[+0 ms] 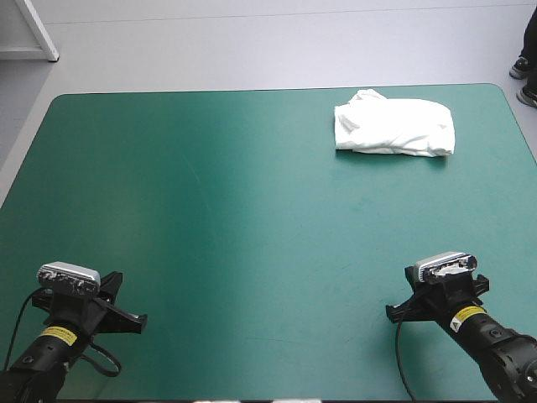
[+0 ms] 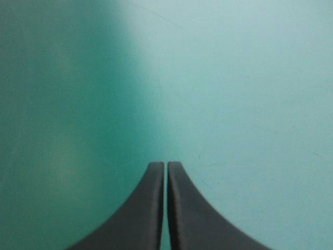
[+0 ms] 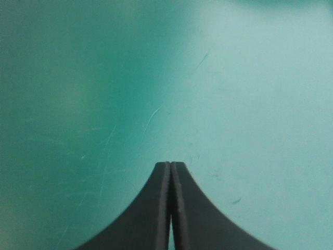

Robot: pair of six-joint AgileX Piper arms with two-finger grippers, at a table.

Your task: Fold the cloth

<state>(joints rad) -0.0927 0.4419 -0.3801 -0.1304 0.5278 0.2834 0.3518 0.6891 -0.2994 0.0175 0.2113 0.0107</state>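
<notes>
Well, I can see a yellow label (image 1: 59, 334) on each arm, but the print is too small for me to read. My left fingers (image 2: 162, 167) are pressed together, gripping nothing, over the bare teal-green worktop (image 1: 210, 210). My right fingers (image 3: 167, 166) are together too, gripping nothing. The T-shirt (image 1: 394, 124) lies as a folded white bundle near the worktop's far right corner, well apart from both arms.

You see the teal-green tabletop (image 1: 210, 210) with rounded far corners, lit brighter toward its right side. Beyond its far edge lies a pale grey floor (image 1: 252, 42), and a white frame (image 1: 35, 29) stands at the far left.
</notes>
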